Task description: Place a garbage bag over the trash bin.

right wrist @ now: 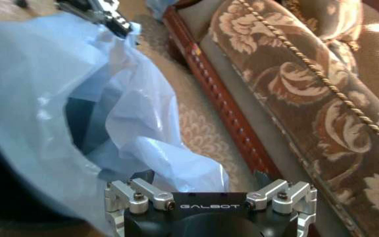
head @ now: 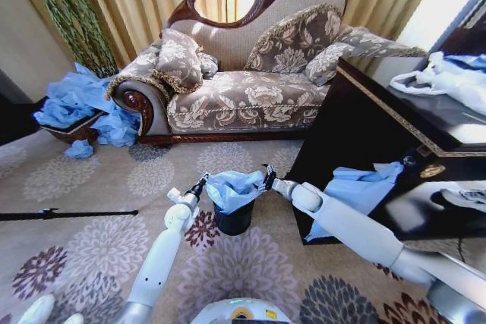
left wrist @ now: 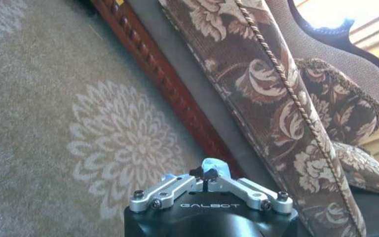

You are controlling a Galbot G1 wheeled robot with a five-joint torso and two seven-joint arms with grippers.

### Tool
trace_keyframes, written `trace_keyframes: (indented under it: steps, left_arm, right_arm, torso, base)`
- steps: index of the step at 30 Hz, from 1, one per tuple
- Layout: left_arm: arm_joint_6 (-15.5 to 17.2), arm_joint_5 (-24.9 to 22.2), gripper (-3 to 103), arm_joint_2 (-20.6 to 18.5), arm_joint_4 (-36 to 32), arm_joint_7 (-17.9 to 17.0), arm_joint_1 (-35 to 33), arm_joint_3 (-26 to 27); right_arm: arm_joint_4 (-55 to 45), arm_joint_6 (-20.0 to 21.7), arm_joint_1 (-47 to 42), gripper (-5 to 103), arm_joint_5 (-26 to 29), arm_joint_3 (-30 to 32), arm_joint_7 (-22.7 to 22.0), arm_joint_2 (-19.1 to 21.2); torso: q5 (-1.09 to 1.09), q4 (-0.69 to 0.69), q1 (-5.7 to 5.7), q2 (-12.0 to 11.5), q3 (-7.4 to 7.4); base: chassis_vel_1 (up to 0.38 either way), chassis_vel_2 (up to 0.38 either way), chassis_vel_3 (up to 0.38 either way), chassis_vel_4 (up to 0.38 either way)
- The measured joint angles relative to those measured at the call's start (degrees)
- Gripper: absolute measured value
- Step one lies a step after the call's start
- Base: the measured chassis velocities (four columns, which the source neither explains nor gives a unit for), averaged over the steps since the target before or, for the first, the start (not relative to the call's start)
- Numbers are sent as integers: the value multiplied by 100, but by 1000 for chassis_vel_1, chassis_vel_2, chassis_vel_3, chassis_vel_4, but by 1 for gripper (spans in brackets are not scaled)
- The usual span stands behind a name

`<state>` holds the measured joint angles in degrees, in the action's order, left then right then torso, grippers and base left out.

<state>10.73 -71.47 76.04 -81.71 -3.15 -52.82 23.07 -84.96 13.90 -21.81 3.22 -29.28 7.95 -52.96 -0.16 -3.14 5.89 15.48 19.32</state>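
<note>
**Bag mouth spread across the bin, both hands at the rim**

While you hold this pose, note that the trash bin (head: 234, 220) stands on the carpet (head: 91, 187) straight ahead of the base, between your two arms. The garbage bag (head: 231, 187) sits bunched in and over its mouth, with the black wall below left bare.

Left hand (head: 200, 184): at the bag's left edge, level with the rim. In the left wrist view its fingers (left wrist: 207, 174) are pinched together on a small scrap of pale blue film, so I read it as clenched on the bag.

Right hand (head: 266, 179): at the bag's right edge, opposite the left. In the right wrist view its fingers (right wrist: 132, 193) stand apart, with film lying between and over them; released, or at most loosely hooked in the film. I cannot confirm a grip.

Key relation: the bag's open mouth runs left to right between the two hands, and the bin lies directly below that line. Both hands are about equally near the rim. Judgement: the film already hangs down over the rim at the front.

Farther off: the sofa (head: 243, 96) behind the bin, and a dark counter (head: 364, 127) to the right.
</note>
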Motion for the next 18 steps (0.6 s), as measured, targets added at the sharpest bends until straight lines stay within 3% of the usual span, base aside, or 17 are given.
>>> trace_keyframes:
  steps: [4,11,18]
  left_arm:
    - [0,-25,0,-9,-1,23,-1,5]
    - [-2,-41,0,-2,-8,54,10,11]
    - [-2,-39,0,3,-33,61,-18,9]
  right_arm:
    - [200,-9,-49,96,-208,5,-82,-196]
    - [396,-88,-97,100,-319,41,-397,-393]
    - [566,-470,-205,100,219,136,-1034,-706]
  torso:
    - [0,-1,0,0,0]
    - [0,-2,0,0,0]
    - [0,-1,0,1,0]
  base:
    - [0,0,0,0]
    - [0,0,0,0]
    - [0,0,0,0]
